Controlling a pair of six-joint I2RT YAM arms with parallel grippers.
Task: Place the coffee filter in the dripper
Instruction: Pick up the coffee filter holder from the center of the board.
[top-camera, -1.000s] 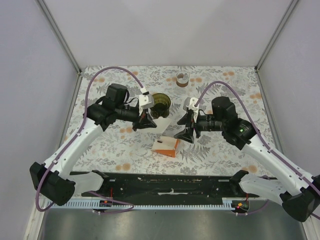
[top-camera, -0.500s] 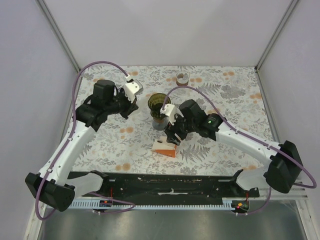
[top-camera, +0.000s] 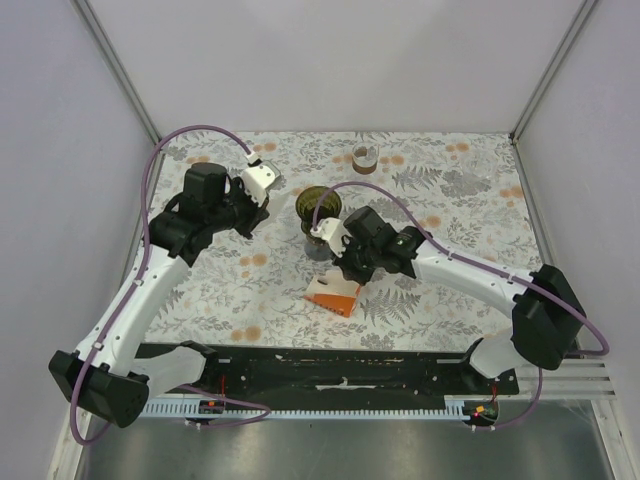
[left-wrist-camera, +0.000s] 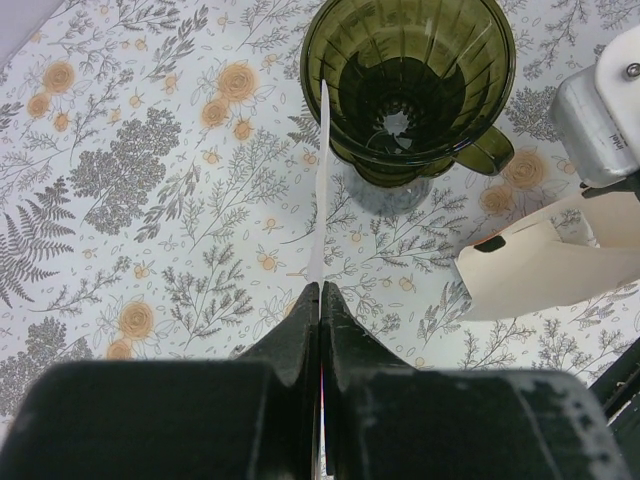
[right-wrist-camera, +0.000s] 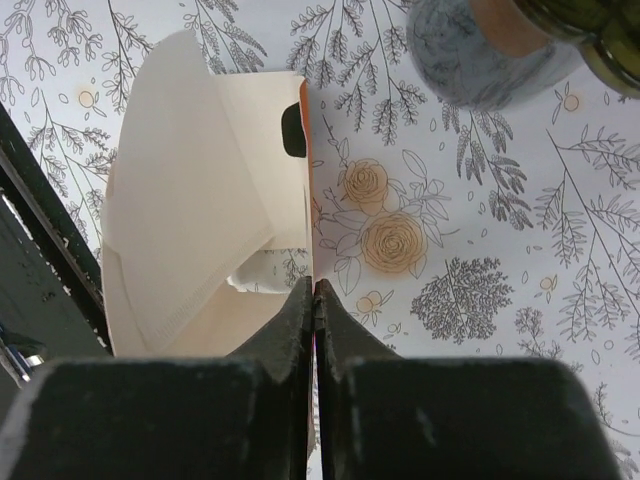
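The green glass dripper (left-wrist-camera: 405, 60) stands upright on a glass base, also seen mid-table from above (top-camera: 318, 203). My left gripper (left-wrist-camera: 321, 288) is shut on a white coffee filter (left-wrist-camera: 322, 180), seen edge-on, its far tip reaching the dripper's left rim. In the top view that gripper (top-camera: 266, 200) hangs just left of the dripper. My right gripper (right-wrist-camera: 314, 283) is shut on the side wall of the cream and orange filter box (right-wrist-camera: 262, 120), which holds more filters (right-wrist-camera: 170, 220). From above, the box (top-camera: 332, 297) lies in front of the dripper under the right gripper (top-camera: 347, 270).
A small glass jar (top-camera: 365, 157) stands at the back of the floral tablecloth. The dripper's glass base (right-wrist-camera: 490, 45) shows close to the right gripper. White walls enclose the table, and a black rail (top-camera: 330, 365) runs along its near edge.
The left gripper has drawn back left from over the dripper, still holding the filter. The right arm came down to the box and its jaws have closed on the box wall.
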